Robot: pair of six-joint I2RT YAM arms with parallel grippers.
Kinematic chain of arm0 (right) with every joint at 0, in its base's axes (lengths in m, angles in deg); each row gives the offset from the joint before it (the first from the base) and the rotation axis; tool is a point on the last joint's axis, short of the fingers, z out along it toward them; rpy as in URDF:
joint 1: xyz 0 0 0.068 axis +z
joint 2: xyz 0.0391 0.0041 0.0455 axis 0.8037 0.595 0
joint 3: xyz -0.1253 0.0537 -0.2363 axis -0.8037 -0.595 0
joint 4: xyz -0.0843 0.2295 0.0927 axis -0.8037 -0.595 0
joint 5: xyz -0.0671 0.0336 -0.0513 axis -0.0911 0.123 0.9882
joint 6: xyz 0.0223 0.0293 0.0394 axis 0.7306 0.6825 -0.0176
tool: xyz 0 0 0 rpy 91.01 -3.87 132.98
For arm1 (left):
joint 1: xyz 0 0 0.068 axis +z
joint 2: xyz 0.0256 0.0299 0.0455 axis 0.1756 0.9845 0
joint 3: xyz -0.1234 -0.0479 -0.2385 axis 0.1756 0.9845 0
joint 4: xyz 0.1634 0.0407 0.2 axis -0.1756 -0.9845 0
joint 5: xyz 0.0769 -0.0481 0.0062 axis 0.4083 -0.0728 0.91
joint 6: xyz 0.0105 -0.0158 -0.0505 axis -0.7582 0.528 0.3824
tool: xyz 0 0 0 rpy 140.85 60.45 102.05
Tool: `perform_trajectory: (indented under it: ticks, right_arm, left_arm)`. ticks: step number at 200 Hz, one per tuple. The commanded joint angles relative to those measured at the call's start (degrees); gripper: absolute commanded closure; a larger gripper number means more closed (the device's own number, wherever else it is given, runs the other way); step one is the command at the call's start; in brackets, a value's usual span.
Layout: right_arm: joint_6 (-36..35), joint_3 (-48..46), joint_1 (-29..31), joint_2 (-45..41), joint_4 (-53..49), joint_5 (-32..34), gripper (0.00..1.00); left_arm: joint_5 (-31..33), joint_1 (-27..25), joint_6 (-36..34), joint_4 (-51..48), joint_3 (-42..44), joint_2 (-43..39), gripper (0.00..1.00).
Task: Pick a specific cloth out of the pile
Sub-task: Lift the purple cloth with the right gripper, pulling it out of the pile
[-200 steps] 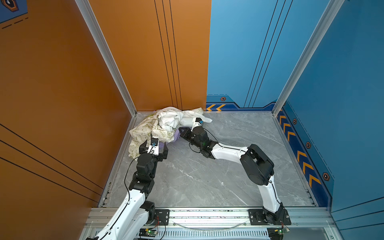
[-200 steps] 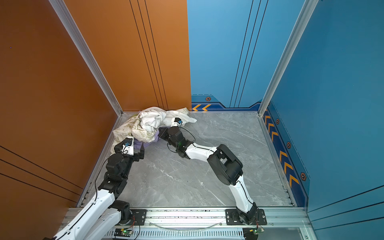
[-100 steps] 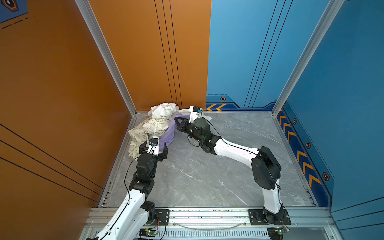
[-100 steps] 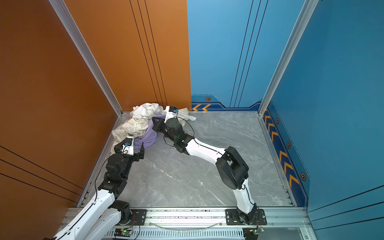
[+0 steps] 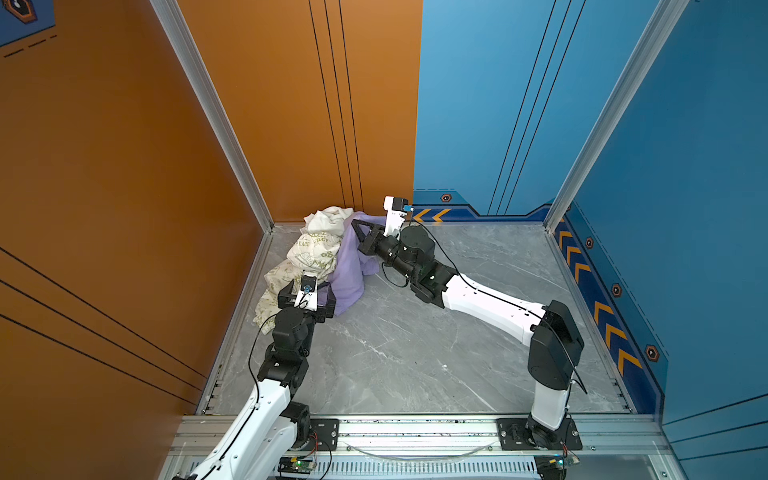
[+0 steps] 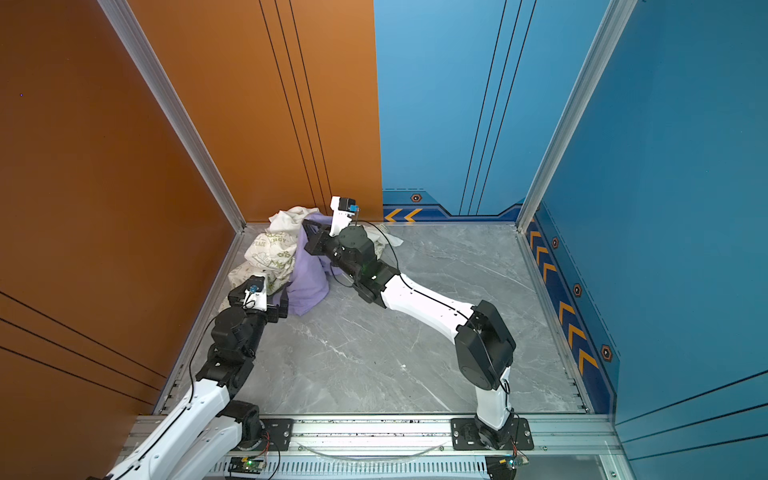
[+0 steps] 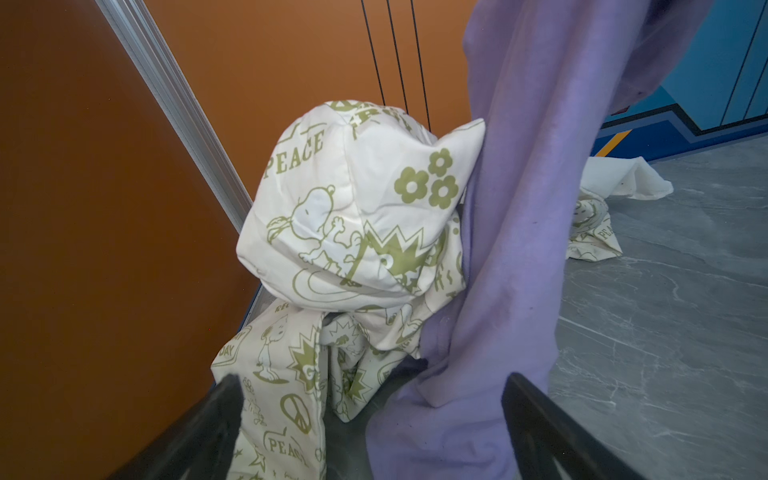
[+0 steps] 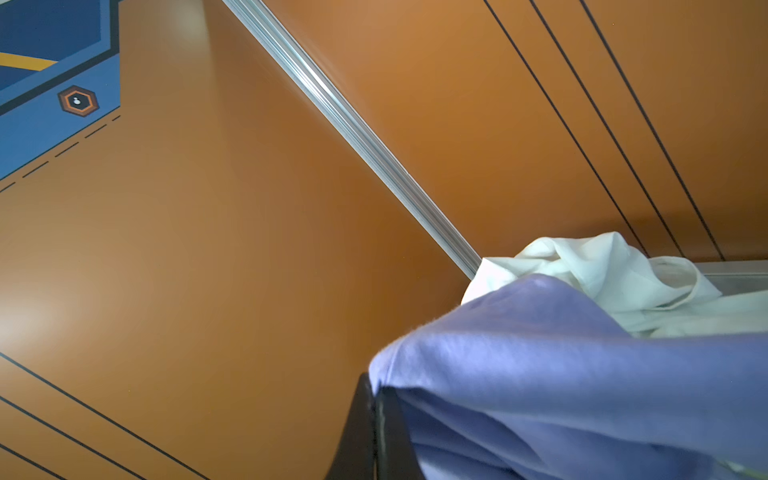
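My right pincer (image 5: 356, 227) is squeezing the purple cloth (image 5: 351, 270), dangling it against the pile (image 5: 313, 253) in the corner; my left pincer (image 7: 372, 380) is standing open. Pulling could be dragging other cloths (image 7: 353, 208) along.

I note the cloth (image 5: 351, 266): lavender fabric, soft, matt, faintly napped. Printed cloth (image 7: 353, 208): cream woven fabric, smooth, matt, creased. White cloth (image 8: 582, 266): thin fabric, slight sheen. My right gripper (image 8: 374, 388): matt black plastic. My arm shells (image 5: 486, 303): glossy white plastic. Floor (image 5: 415, 353): smooth marble-look, low sheen. Frame rail (image 5: 415, 428): brushed metal. Walls (image 5: 124, 166): matt panels.
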Motion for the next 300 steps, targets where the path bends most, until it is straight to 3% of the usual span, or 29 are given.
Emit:
perform_trajectory:
  ticks: [1, 68, 140, 300]
  right_arm:
    - [-3.32, 3.7, 0.41, -4.14, 3.16, 1.16, 1.0]
    - [-7.38, 9.47, 0.3, -3.99, -1.91, -1.36, 1.0]
    - [-8.26, 26.01, -1.91, 1.6, -14.08, -7.13, 1.0]
    - [-12.42, 20.02, -6.73, -11.92, -19.77, -4.47, 1.0]
  left_arm:
    - [0.99, 0.17, -0.98, 0.23, -0.69, -0.63, 0.02]
    - [1.02, 0.15, -0.96, 0.28, -0.66, -0.28, 0.02]
    - [1.2, 0.12, -1.02, 0.23, -0.62, -0.39, 0.02]
    - [1.86, -0.51, -1.55, 0.24, -0.5, -0.27, 0.02]
